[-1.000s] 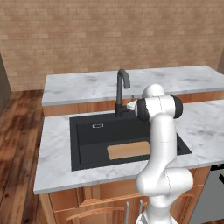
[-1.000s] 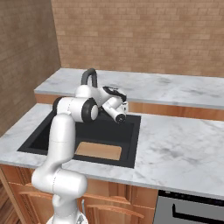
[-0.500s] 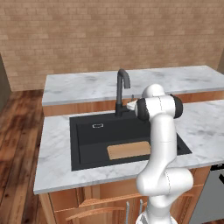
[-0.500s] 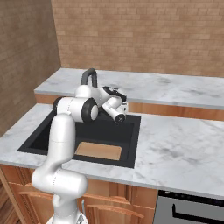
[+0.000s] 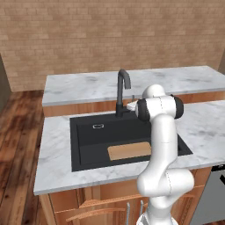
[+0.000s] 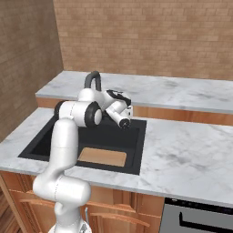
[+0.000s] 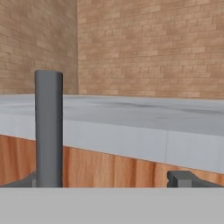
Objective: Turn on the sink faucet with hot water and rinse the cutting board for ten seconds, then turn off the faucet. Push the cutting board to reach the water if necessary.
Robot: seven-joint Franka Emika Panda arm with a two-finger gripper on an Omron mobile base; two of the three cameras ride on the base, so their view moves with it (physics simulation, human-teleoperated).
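left base view: we see the arm's hand up close to the faucet (image 5: 122,91) base, same pose as the earlier frames, no water running; cutting board (image 5: 129,150) lies flat in the sink (image 5: 83,145), front right part.
right base view: gripper (image 6: 126,119) sits just right of the faucet, over the sink's back edge; nothing has shifted, worktop (image 6: 191,145) alongside.
hand view: faucet lever stands at left by one of the fingers (image 7: 181,178); fingers spread wide, holding nothing.
meaning: we judge the lever isn't turned yet, rinse not started.
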